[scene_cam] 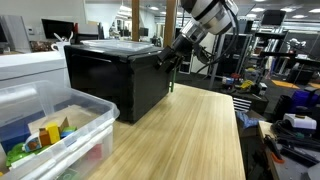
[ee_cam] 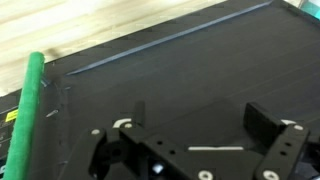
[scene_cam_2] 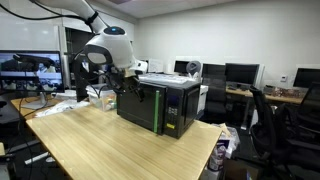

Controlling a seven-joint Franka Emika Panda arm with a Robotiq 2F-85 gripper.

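One black microwave (scene_cam: pixel 115 80) fills the scene in front of the pincer (scene_cam: pixel 168 62). It sits squarely on the pale wooden worktop (scene_cam: pixel 195 130), which gives it a firm, level footing. As far as the wrist view shows, its door lies flush with the body, so it looks shut.

In the wrist view the dark door panel (ee_cam: pixel 170 80) takes up nearly everything ahead of the pincer (ee_cam: pixel 195 135). A green handle (ee_cam: pixel 32 110) runs along the panel's edge just to one side of the fingers, a short way from them. The bright colour probably serves to mark the handle out against the black casing.

In both exterior views the arm (scene_cam_2: pixel 108 50) comes down from above and holds the pincer (scene_cam_2: pixel 127 85) against the upper part of the microwave (scene_cam_2: pixel 160 105), at one end of its face. That posture points the fingers at the flat panel rather than around any edge.

The fingers (ee_cam: pixel 270 125) are spread as wide as they go, with nothing between them. They hover very near the panel, and whether a tip actually touches it cannot be told from these views.

A clear plastic bin (scene_cam: pixel 60 130) of coloured bits stands beside the left end of the microwave.
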